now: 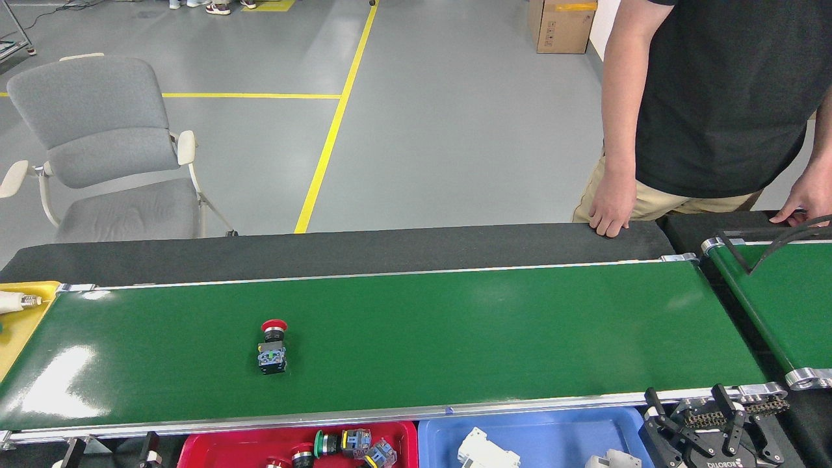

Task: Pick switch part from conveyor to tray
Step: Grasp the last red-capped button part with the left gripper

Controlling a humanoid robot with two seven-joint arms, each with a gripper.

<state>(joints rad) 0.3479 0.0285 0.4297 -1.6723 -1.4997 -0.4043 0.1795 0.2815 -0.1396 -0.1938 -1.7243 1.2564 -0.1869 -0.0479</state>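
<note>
A switch part with a red mushroom button lies on the conveyor, left of its middle. Below the near rail stands a red tray holding several switch parts. Beside it, a blue tray holds white parts. My right gripper is at the bottom right, past the blue tray's corner, open with nothing between its fingers. The left gripper's fingertips show at the bottom left.
A person stands across the belt, one hand resting on the black far ledge. A second green belt lies at the right. A yellow tray sits at the conveyor's left end. A grey chair stands beyond.
</note>
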